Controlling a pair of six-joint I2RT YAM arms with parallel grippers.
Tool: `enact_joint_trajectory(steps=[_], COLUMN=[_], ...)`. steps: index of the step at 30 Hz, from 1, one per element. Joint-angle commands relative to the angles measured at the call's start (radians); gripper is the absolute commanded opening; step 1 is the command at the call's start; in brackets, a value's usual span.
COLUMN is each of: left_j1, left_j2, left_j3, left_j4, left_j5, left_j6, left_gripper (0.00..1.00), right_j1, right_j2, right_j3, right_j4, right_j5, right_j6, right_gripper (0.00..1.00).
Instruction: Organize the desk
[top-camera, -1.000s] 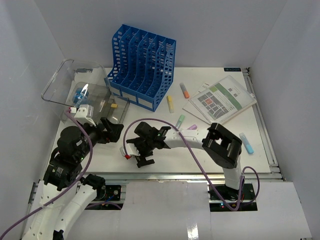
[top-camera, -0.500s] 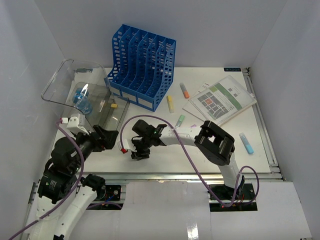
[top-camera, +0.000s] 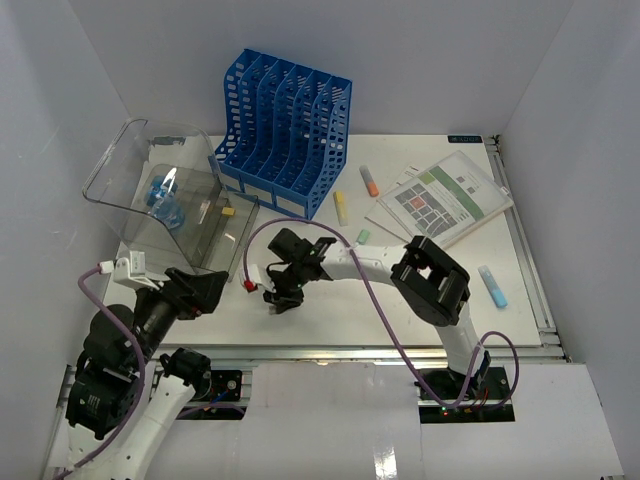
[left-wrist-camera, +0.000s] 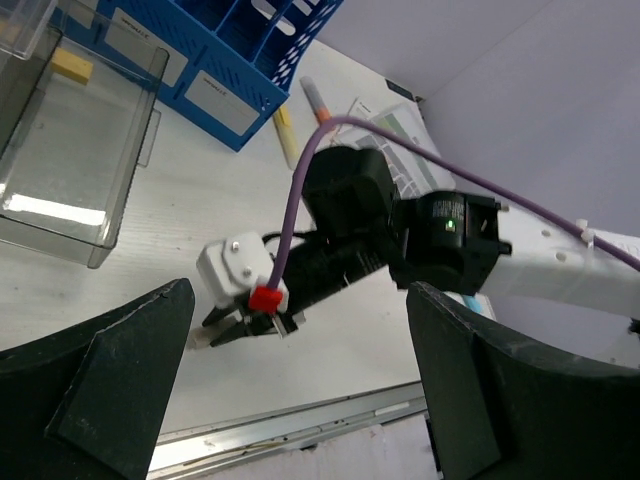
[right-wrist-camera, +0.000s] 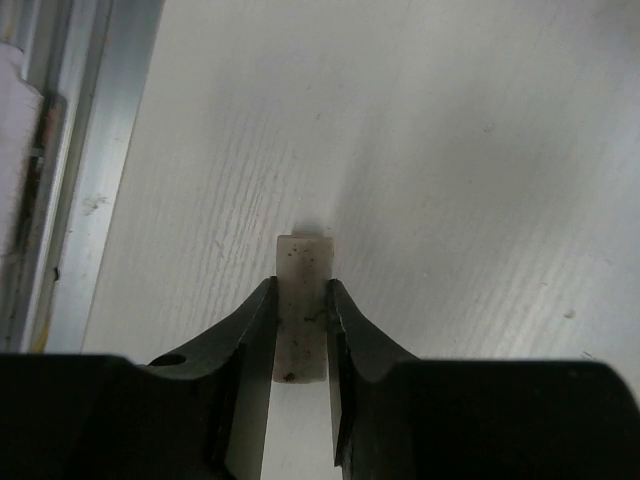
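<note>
White walls closing round on three sides; looking down on the worktop (top-camera: 320, 305), lying flat beneath both pincers and reaching well beyond them. Showing a metal rail (top-camera: 330, 347) along its near edge, on the base side of both pincers.

Pinching a small white block (right-wrist-camera: 302, 270) in the right pincer (right-wrist-camera: 300, 290), squeezing its two long sides and pointing down at the worktop close below; touching the surface or not, impossible to tell. Holding the left pincer (top-camera: 205, 290) spread wide, hovering over the near left part of the worktop and facing the right pincer across a short gap.

Finding a clear plastic bin (top-camera: 170, 200) just beyond the left pincer, keeping a small blue item (top-camera: 160, 190) inside. Noting a blue file rack (top-camera: 285, 125) farther back, beyond both pincers and close beside the bin.

Spotting a green highlighter (top-camera: 362, 238) near the right pincer's right side, a yellow highlighter (top-camera: 341, 207) and an orange highlighter (top-camera: 370, 180) farther beyond it, and a light blue highlighter (top-camera: 492, 286) well apart toward the right edge. Seeing printed sheets (top-camera: 440, 198) lying beyond the green highlighter, well away from either pincer.
</note>
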Motion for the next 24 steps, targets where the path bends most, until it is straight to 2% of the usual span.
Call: enact_joint_trajectory(steps=[1,3,8,12,17,24], left_j1=[0.004,0.004,0.004,0.003,0.005,0.005], left_j2=[-0.056,-0.078,-0.108,-0.104,-0.091,-0.106], left_j3=[-0.033,-0.044,-0.066,-0.066,-0.096,-0.158], left_j4=[0.005,0.003,0.006,0.001,0.001,0.024], left_j5=[0.086,0.117,0.142,0.139,0.14,0.155], left_j6=[-0.095,-0.124,-0.155,-0.17,-0.191,-0.216], left_gripper=[0.98,0.98,0.98,0.98,0.98,0.98], right_j1=[-0.079,-0.108,-0.117,-0.116,-0.119,-0.12], right_j2=[-0.089,-0.081,0.013,0.098,0.141,0.225], right_j3=[0.256,0.388,0.553,0.668,0.677,0.666], right_j4=[-0.122,-0.125,-0.059,0.035,0.204,0.315], right_j5=[-0.124,-0.106,0.022,0.068,0.132,0.131], right_j6=[0.15,0.191,0.316,0.415,0.485,0.573], right_gripper=[0.08,0.08,0.08,0.08,0.09,0.14])
